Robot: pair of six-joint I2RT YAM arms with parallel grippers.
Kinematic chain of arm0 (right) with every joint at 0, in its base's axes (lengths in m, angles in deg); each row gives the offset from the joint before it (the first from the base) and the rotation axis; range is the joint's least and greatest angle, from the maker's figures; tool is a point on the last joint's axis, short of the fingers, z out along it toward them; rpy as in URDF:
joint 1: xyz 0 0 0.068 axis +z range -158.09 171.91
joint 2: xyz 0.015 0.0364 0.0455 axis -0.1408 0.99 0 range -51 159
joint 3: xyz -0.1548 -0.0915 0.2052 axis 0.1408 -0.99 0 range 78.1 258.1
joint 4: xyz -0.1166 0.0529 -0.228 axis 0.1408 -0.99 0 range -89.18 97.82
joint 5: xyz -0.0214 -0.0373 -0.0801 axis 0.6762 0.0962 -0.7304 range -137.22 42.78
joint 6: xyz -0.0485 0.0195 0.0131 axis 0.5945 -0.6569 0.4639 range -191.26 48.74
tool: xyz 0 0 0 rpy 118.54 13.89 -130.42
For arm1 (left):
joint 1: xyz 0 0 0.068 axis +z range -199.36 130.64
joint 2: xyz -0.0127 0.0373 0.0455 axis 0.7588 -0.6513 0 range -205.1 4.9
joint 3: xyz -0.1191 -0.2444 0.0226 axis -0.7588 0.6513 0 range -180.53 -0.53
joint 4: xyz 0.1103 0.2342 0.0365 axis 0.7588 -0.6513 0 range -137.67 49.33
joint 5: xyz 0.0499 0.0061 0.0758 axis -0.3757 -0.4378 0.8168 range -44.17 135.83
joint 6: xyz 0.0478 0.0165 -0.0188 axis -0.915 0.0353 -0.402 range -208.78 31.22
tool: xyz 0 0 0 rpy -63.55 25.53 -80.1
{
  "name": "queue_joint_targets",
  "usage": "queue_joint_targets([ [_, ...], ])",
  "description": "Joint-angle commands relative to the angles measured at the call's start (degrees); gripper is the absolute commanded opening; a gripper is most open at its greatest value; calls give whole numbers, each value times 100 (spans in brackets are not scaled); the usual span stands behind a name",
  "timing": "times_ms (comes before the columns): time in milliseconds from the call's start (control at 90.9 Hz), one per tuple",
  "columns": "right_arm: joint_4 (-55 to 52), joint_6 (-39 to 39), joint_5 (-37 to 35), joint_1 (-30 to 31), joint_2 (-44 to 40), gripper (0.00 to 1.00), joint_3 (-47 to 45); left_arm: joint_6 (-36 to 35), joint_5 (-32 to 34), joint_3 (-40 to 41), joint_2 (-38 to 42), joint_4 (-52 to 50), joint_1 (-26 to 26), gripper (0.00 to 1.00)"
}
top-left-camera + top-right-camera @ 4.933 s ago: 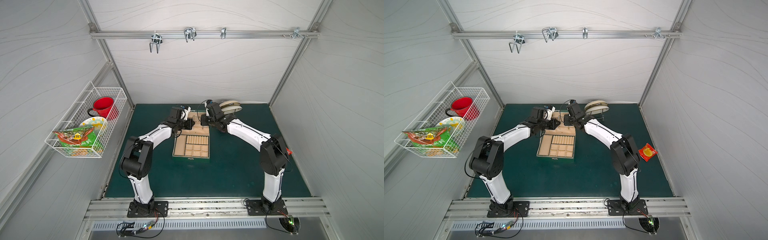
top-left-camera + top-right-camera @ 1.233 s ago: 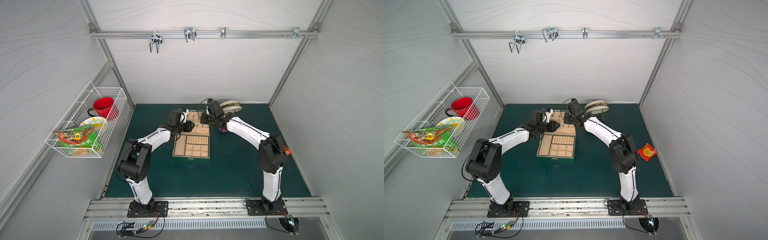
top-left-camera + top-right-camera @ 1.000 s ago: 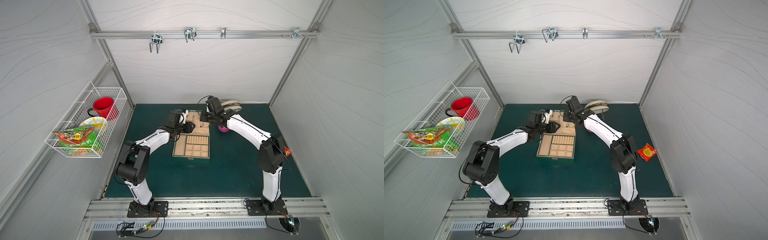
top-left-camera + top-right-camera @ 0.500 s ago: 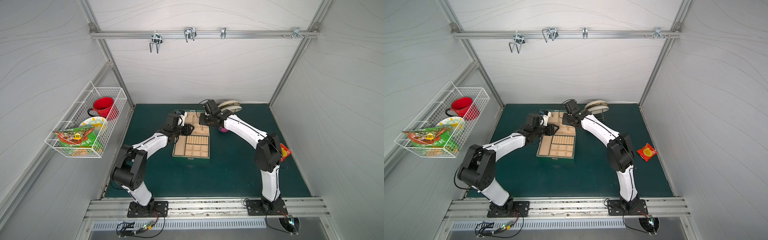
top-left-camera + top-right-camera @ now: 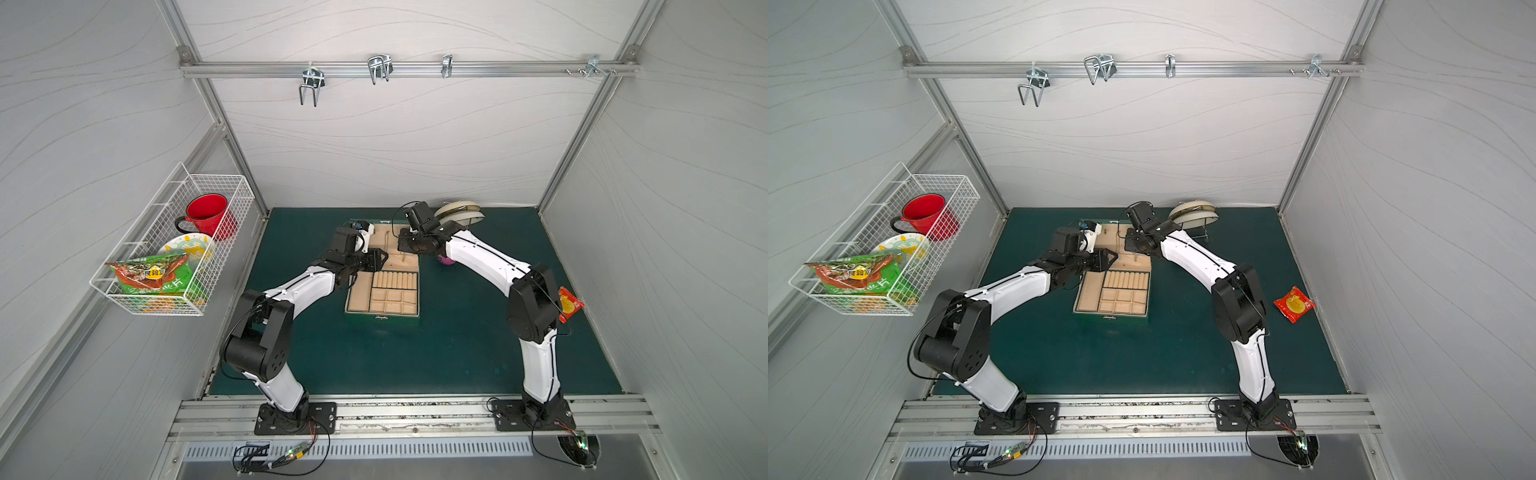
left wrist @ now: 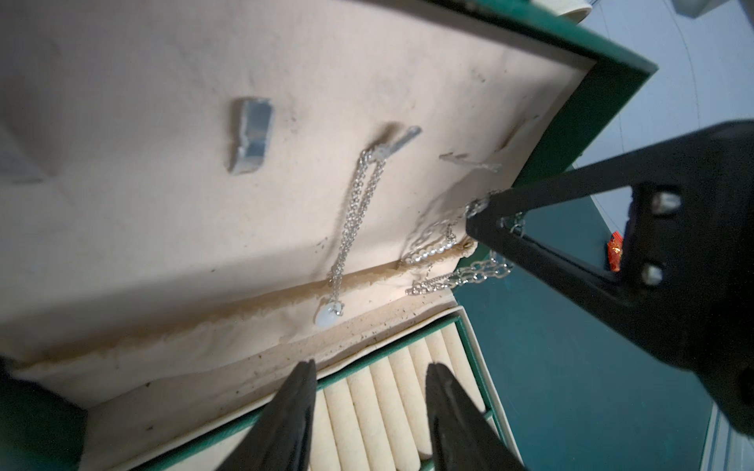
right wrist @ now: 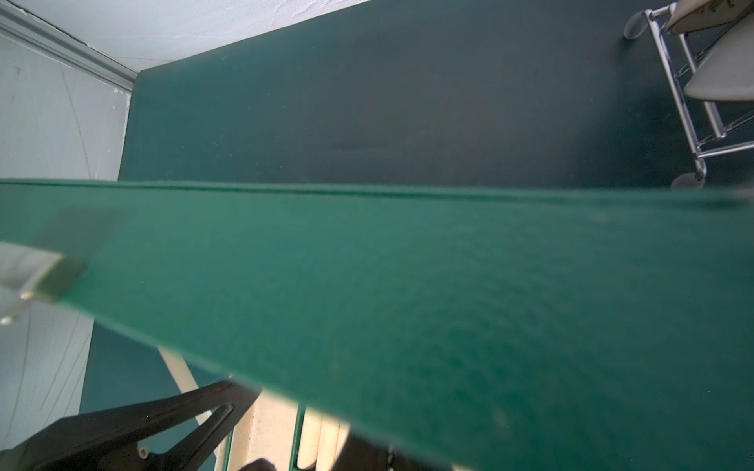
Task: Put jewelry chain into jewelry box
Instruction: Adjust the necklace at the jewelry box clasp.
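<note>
The jewelry box [image 5: 382, 318] [image 5: 1113, 318] stands open on the green mat, its beige-lined lid [image 6: 204, 163] raised. My right gripper [image 6: 475, 222] [image 5: 402, 246] is at the lid's right edge, shut on the jewelry chain [image 6: 479, 272]. The chain's chunky silver links hang down from the fingertips beside the lid's lower corner. My left gripper [image 6: 369, 367] [image 5: 380, 257] is open and empty over the ring rolls [image 6: 379, 407] near the hinge. In the right wrist view the lid's green outside [image 7: 408, 285] hides my right jaws.
A finer chain with a pale pendant [image 6: 326, 316] hangs from a hook inside the lid. A rack of dishes [image 5: 459, 212] stands at the back right, with a pink object [image 5: 446, 261] below it. A red packet [image 5: 1293, 305] lies right. A wire basket [image 5: 174, 245] hangs on the left wall.
The left arm's elbow has swung out to the left and lower. The right gripper has edged slightly left at the lid. Neither gripper has changed its opening.
</note>
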State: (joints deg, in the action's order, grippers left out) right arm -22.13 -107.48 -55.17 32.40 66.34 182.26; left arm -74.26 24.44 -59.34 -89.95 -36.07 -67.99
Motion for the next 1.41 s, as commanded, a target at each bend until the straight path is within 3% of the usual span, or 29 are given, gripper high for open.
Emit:
queue_joint_targets([
  [0, 233, 32, -67, 20, -23, 0, -118, -60, -52, 18, 200, 330, 51, 48],
  [484, 284, 670, 388, 151, -457, 0, -91, 62, -137, 71, 160, 489, 171, 47],
  [1398, -4, 829, 322, -101, 52, 0, 643, 42, -147, 40, 111, 403, 185, 47],
])
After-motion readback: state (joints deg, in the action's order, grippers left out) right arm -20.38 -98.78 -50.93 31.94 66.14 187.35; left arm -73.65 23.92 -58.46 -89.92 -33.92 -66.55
